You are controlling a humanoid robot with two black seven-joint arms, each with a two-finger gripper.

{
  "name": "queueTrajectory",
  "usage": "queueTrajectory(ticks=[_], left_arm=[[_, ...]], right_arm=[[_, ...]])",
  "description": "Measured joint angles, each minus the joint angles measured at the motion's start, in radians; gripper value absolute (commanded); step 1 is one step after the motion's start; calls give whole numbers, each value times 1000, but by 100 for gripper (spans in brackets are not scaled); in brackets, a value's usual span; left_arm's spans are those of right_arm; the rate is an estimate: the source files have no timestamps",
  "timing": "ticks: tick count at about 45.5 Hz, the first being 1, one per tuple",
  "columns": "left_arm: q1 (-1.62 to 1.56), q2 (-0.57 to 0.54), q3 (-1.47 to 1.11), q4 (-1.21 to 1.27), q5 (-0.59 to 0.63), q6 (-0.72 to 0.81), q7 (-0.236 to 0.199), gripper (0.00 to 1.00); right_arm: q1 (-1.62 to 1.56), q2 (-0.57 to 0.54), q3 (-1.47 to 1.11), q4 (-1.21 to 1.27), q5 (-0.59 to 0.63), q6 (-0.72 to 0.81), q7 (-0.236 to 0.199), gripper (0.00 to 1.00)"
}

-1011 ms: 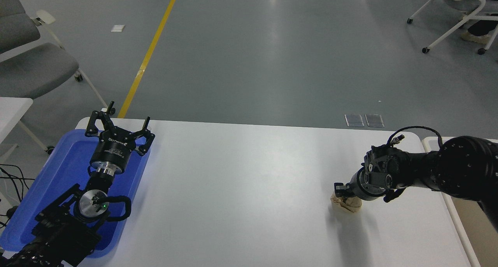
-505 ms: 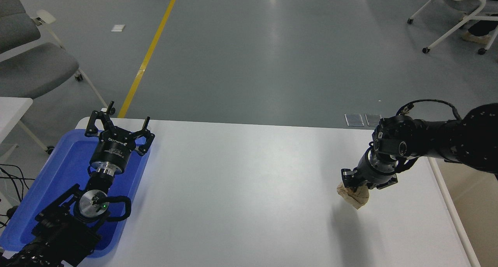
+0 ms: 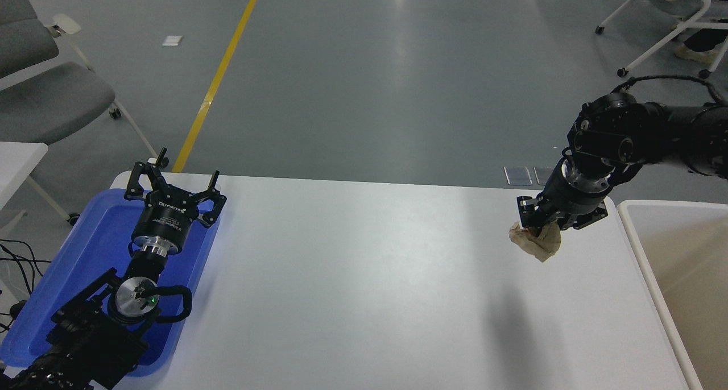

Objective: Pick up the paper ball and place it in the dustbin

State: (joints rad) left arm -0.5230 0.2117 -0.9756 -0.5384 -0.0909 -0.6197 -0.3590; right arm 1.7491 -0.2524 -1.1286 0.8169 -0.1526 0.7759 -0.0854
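The tan-beige paper ball [image 3: 537, 242] hangs from my right gripper [image 3: 537, 226], which is shut on its top and holds it well above the white table [image 3: 352, 276], near the table's right end. Its shadow lies on the table below and to the left. The dustbin [image 3: 637, 248] stands just off the table's right edge, with a cream-white rim and beige inner walls; only its left part shows. The ball is left of the bin's rim, not over the opening. My left gripper [image 3: 170, 182] is parked open over the blue tray at the lower left.
A shallow blue tray [image 3: 91, 248] lies at the table's left end under the left arm. Grey chairs stand on the floor at the far left, a white chair at the top right. A yellow line runs along the grey floor.
My right gripper has lifted the paper ball off the table and carried it up and to the right, toward the dustbin. The left arm has not moved.
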Motion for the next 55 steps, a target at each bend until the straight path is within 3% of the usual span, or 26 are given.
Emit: queueTrajectory(ticks=[27,55], left_arm=[[0,0,0,0,1,0,0,100],[0,0,0,0,0,0,0,100]], right_arm=[[250,-58,-75,46,-19,9,1,0],[254,-149,-90,61,-55,10,1,0]])
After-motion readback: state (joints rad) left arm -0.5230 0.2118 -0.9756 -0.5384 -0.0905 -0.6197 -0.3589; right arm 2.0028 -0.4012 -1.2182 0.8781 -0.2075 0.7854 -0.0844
